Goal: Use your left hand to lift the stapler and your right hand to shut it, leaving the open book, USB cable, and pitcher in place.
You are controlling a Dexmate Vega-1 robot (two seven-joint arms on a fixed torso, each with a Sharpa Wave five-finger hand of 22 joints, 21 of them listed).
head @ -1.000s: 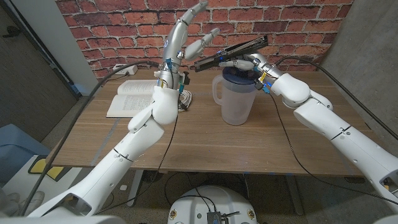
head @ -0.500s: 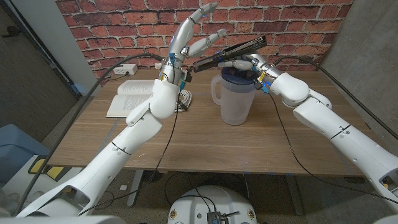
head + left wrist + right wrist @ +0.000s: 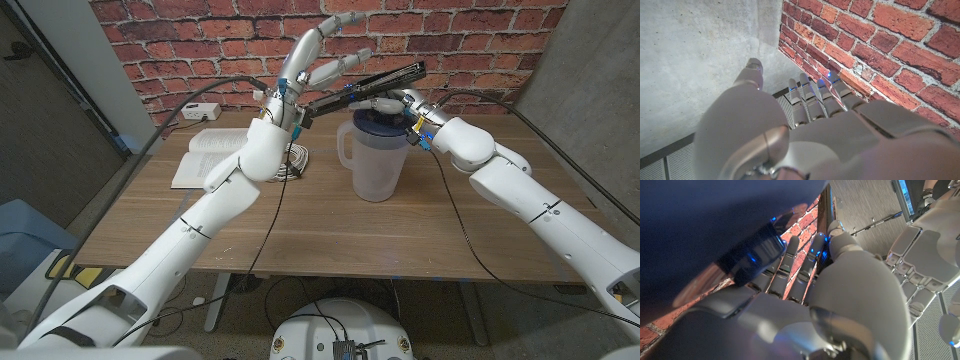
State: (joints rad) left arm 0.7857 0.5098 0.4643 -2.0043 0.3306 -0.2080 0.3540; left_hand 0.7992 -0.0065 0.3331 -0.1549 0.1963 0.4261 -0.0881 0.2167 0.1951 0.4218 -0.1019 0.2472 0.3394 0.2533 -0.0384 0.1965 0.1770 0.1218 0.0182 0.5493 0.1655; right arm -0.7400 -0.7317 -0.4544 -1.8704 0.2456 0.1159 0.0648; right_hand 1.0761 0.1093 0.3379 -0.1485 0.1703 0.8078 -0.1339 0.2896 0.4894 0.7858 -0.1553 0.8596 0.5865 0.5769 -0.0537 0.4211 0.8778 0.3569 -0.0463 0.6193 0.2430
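The right hand [image 3: 400, 103] is gripping the stapler [image 3: 365, 85] up over the pitcher [image 3: 378, 155]; the left hand [image 3: 318, 60] is hovering open beside it and probably needs a firm underside grip first.

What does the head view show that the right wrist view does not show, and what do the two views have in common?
Head view alone: the wooden table, the open book, the pitcher, a cable beside the book, and the stapler's full length above the pitcher.
Right wrist view alone: the palm side of the right hand from close, under a dark blurred shape.
Both: the right hand, the left hand with fingers spread, and the brick wall.
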